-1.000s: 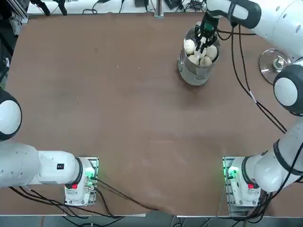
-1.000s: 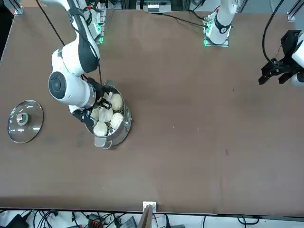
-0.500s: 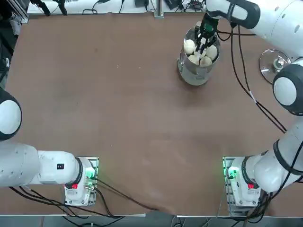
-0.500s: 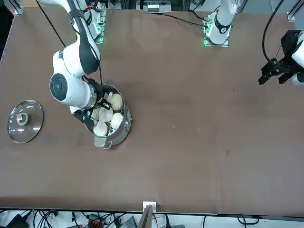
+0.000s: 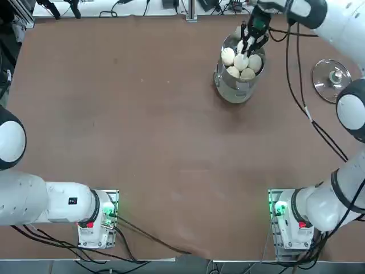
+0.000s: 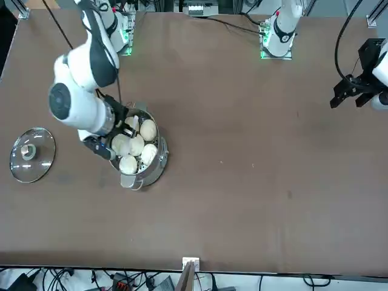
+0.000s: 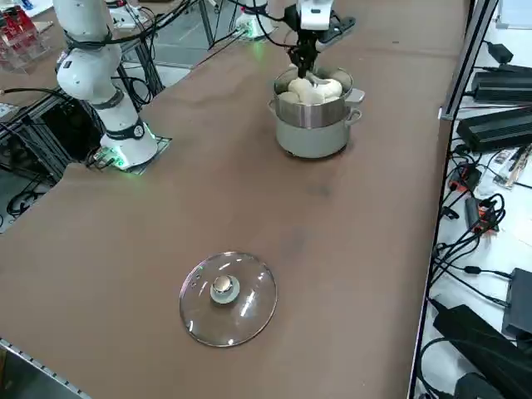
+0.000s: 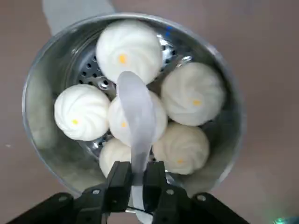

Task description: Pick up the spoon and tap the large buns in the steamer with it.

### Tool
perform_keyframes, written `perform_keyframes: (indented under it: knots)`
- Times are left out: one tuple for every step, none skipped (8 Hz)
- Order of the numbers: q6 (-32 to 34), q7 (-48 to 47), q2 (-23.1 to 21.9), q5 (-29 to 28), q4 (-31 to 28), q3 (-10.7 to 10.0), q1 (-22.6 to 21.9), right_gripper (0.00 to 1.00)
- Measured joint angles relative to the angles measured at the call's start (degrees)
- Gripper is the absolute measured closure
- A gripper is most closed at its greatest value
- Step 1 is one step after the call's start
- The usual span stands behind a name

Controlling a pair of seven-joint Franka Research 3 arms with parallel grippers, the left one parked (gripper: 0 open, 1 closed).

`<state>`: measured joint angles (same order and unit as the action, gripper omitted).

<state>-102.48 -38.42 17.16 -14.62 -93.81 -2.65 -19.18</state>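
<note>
Your right gripper (image 8: 138,168) is over the steamer (image 5: 234,92) at the far side of the table (image 5: 171,148), right of the middle. It is closed down to a narrow gap, with the handle of the white spoon (image 8: 135,109) pinched between its two fingers. You have the spoon reaching out over the large buns (image 8: 187,94), its bowl overlapping the middle one in the wrist view; you cannot tell whether it touches that bun.

You can count six buns inside the steamer: one in the centre and five around it, all white with swirled tops, and small yellow-orange dots on several. Between them you see the perforated steel tray (image 8: 86,72). The glass lid (image 5: 326,84) lies on the table to the right of the steamer, apart from it and a little nearer, with its knob (image 7: 224,286) up.
</note>
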Motion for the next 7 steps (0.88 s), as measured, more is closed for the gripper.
perform_keyframes:
  knots:
    - [3.1,0.8,-0.6,0.0,1.0,-0.2,1.7,0.82]
    - [6.7,3.1,-0.8,0.0,2.1,-0.3,4.0,0.82]
    - [9.7,6.9,-0.9,0.0,2.8,-0.4,6.8,0.82]
    - [12.0,11.3,-1.1,0.0,2.9,-0.4,10.0,0.85]
    - [13.4,16.0,-1.2,0.1,2.9,-0.5,13.3,0.92]
    - [14.5,21.4,-1.1,0.2,2.9,-0.6,16.8,0.93]
    - [15.4,26.9,-0.9,0.2,2.8,-0.7,20.3,0.93]
